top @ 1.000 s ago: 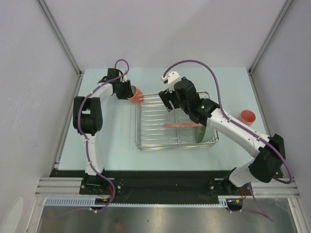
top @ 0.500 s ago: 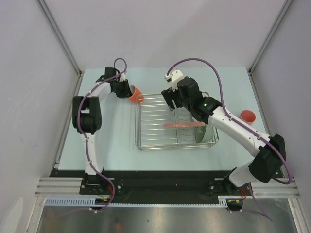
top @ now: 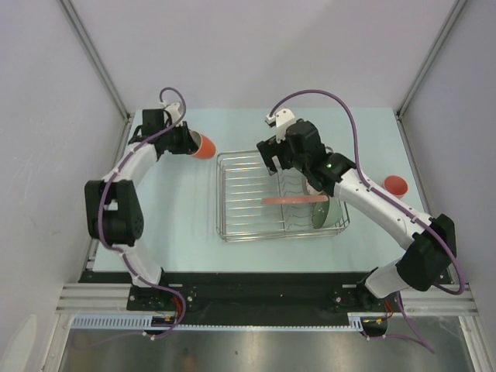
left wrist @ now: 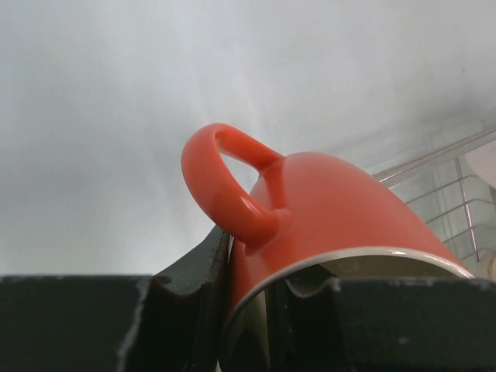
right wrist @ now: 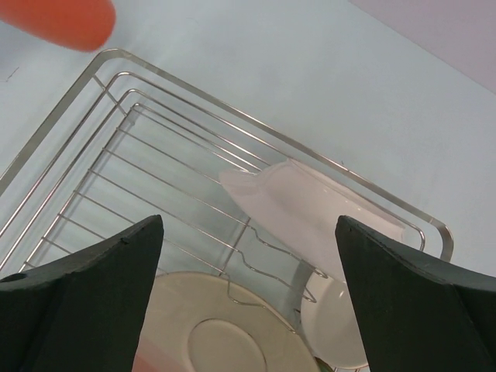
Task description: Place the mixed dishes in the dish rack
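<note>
pale table, upper left: our left gripper [top: 190, 143] is clamped on the orange mug [left wrist: 325, 209] rim, just beside the dish rack [top: 240, 194]. right gripper [right wrist: 248, 232] gapes empty over the rack. we should clear the wire edge, then lower into free slots.

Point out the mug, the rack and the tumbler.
Mug [left wrist: 341, 209]: left wrist view, on its orange side wall.
Rack [top: 218, 194]: top view, on its left rim wire.
Tumbler [top: 395, 184]: top view, on its visible body.
</note>
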